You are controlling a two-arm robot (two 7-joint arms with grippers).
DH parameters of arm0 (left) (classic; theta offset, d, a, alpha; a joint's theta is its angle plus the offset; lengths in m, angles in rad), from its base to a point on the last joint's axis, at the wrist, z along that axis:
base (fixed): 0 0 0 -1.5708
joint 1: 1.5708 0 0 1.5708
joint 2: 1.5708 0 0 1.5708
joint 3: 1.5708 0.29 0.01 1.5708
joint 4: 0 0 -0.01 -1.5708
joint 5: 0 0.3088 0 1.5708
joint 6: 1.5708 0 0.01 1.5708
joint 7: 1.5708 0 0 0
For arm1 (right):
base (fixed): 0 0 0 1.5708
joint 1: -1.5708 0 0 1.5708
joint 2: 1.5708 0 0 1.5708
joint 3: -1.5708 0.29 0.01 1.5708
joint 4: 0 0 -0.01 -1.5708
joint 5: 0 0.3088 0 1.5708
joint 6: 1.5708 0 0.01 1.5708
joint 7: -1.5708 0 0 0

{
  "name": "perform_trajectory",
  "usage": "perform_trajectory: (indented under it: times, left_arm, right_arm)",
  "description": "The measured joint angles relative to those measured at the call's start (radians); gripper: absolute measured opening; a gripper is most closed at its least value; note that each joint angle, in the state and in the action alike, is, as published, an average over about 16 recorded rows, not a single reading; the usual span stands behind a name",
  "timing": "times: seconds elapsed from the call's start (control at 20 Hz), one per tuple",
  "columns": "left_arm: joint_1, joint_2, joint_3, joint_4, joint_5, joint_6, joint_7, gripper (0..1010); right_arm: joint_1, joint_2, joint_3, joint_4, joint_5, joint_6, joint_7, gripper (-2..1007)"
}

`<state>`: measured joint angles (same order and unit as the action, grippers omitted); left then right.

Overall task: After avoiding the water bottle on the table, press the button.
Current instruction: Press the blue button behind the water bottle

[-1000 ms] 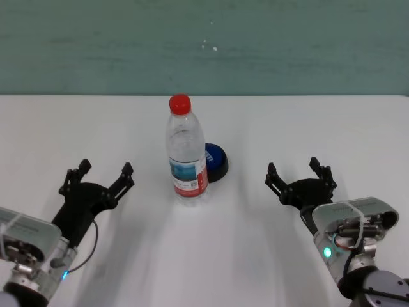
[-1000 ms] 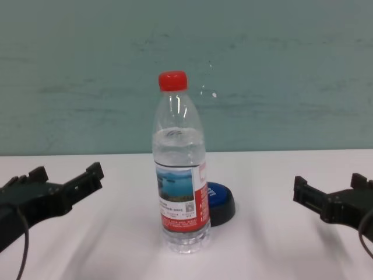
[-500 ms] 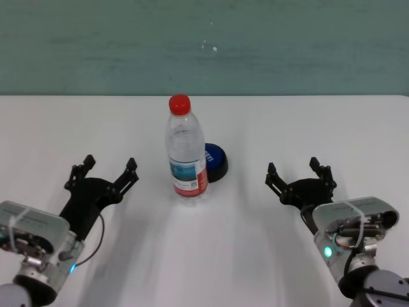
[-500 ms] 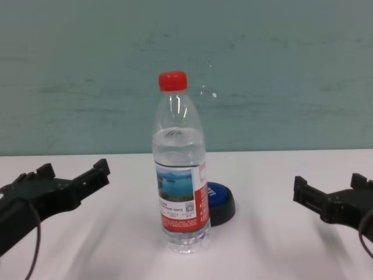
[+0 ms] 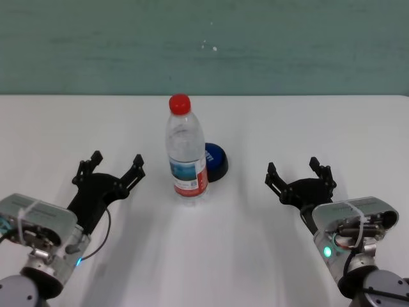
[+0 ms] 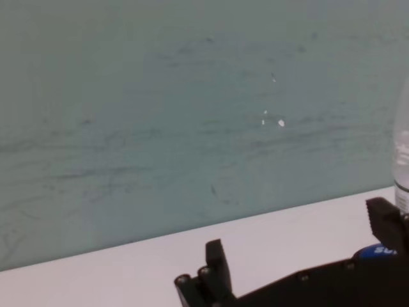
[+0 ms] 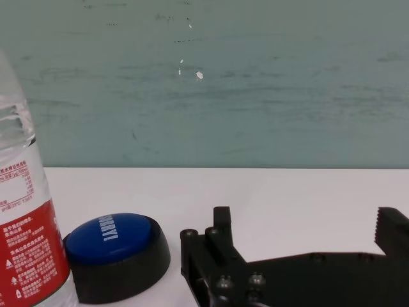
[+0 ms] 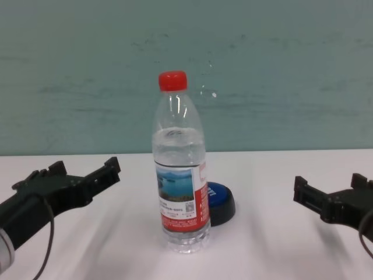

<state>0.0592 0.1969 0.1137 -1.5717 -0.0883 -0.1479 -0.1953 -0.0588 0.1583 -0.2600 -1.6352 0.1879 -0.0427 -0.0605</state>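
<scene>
The water bottle [image 5: 187,153] [image 8: 180,175] stands upright mid-table, with a red cap and a red, white and blue label. Right behind it, partly hidden, sits the blue button [image 5: 216,160] [image 8: 222,200] on its black base. My left gripper [image 5: 116,164] [image 8: 83,172] hovers open to the left of the bottle, a short gap away and touching nothing. My right gripper [image 5: 298,173] [image 8: 329,186] rests open over the table [image 5: 287,121] to the right. The right wrist view shows the button [image 7: 114,246] beside the bottle [image 7: 25,249]. The left wrist view catches the bottle's edge [image 6: 402,160].
A teal wall [image 5: 204,45] runs along the table's far edge. White tabletop stretches on both sides of the bottle and between the button and my right gripper.
My left gripper has moved forward and to the right, closer to the bottle, staying open. The right arm, the bottle and the button have not moved.
</scene>
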Motion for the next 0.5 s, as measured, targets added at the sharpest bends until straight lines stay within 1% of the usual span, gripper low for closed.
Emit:
perform_trajectory:
  times: [0.5]
  left_arm:
    - [-0.044,-0.015,0.016,0.044,0.019,-0.001,0.010,1010]
  right_arm:
    - [0.000,0.000,0.000,0.000,0.000,0.000,0.000,1004]
